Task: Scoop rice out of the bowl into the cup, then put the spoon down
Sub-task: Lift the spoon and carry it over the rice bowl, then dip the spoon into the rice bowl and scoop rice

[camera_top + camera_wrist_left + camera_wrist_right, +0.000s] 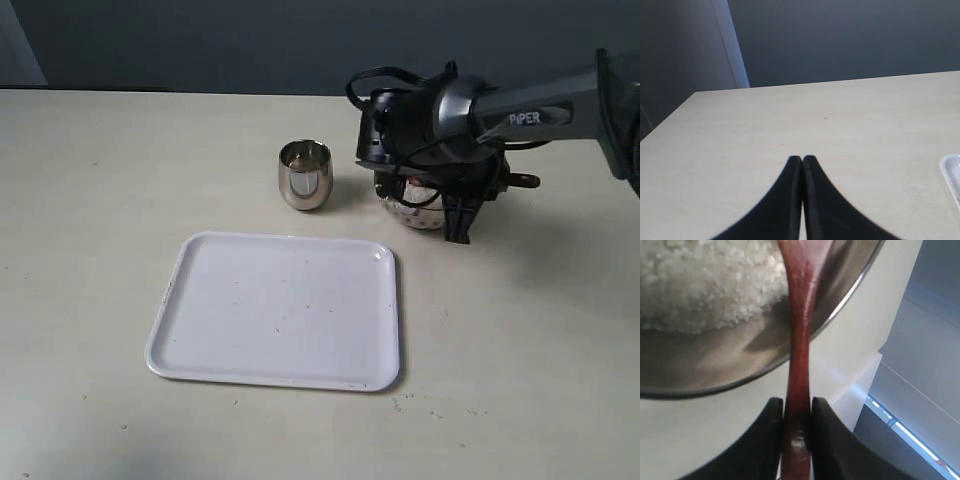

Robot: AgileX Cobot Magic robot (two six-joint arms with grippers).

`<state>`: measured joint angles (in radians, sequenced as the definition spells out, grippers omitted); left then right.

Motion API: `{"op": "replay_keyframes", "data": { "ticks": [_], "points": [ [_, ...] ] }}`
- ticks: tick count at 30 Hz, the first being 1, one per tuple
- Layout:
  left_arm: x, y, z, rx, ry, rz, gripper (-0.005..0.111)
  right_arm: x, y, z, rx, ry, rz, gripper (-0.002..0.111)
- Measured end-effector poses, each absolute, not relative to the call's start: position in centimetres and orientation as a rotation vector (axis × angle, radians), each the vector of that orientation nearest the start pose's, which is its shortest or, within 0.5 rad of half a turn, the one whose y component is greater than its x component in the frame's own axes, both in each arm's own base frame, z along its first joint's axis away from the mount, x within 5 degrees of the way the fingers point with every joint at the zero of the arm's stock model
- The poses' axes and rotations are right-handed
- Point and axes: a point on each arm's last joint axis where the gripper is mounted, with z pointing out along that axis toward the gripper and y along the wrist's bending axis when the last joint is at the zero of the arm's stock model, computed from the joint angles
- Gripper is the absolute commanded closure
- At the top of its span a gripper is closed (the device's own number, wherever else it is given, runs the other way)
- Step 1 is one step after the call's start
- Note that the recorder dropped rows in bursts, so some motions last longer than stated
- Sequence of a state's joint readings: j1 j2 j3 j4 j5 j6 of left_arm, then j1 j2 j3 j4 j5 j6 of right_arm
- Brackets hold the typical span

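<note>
the right fingers [767, 440] pinch the spoon [799, 340] by its handle, the head out ahead of them over the rice [700, 285] in the bowl [740, 365]. the left fingers [785, 200] are pressed together, empty. a tilted spoon could spill grains short of the cup [305, 175]. one spoon, one bowl, one cup, one tray [280, 310].

A lab-style test bench — bare pale table [90, 200], plain grey wall [200, 40].
</note>
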<state>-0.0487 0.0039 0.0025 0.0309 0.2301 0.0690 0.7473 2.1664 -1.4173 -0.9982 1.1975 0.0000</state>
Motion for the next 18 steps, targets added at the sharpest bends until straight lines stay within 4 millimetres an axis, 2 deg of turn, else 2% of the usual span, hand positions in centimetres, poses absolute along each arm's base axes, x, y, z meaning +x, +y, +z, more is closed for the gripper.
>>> {"op": "replay_keyframes", "data": {
  "ticks": [18],
  "points": [
    [5.58, -0.21, 19.13, 0.122, 1.716, 0.043, 0.106, 33.60, 22.54, 13.46, -1.698, 2.257, -1.249, 0.109]
  ]
}}
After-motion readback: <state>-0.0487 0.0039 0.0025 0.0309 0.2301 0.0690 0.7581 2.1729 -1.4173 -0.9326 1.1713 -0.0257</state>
